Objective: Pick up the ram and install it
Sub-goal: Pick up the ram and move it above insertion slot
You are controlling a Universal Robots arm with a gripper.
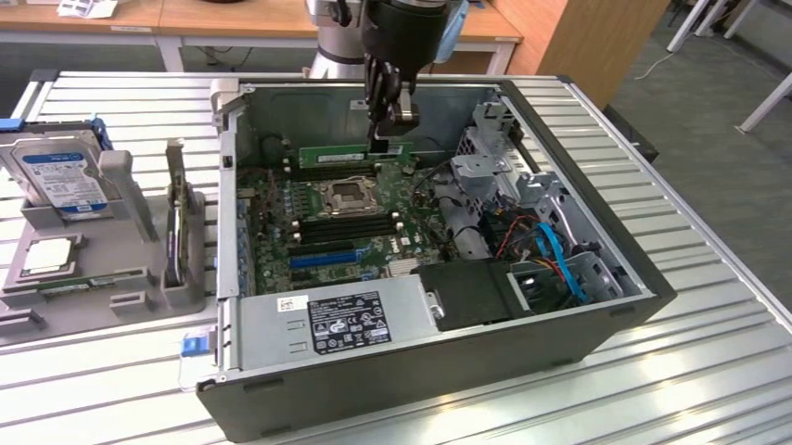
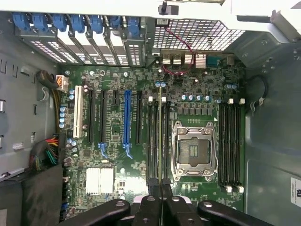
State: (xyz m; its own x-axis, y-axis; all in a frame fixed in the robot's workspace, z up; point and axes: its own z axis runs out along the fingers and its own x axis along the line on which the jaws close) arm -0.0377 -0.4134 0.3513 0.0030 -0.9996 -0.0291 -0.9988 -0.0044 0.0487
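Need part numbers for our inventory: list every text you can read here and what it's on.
Nothing reads clearly.
Black-and-white label on the grey metal power supply: too small.
Blue-and-white label on the silver hard drive: blurred.
On the long green ram stick: no legible print.

We find the computer case [image 1: 495,371] on the worktop [image 1: 724,357], the hard drive [image 1: 59,171] beside it at the exterior view's left, and inside the case the tool [image 1: 393,130] with the ram [image 1: 340,155] above the motherboard [image 1: 273,218], just beside the processor socket [image 1: 349,195].
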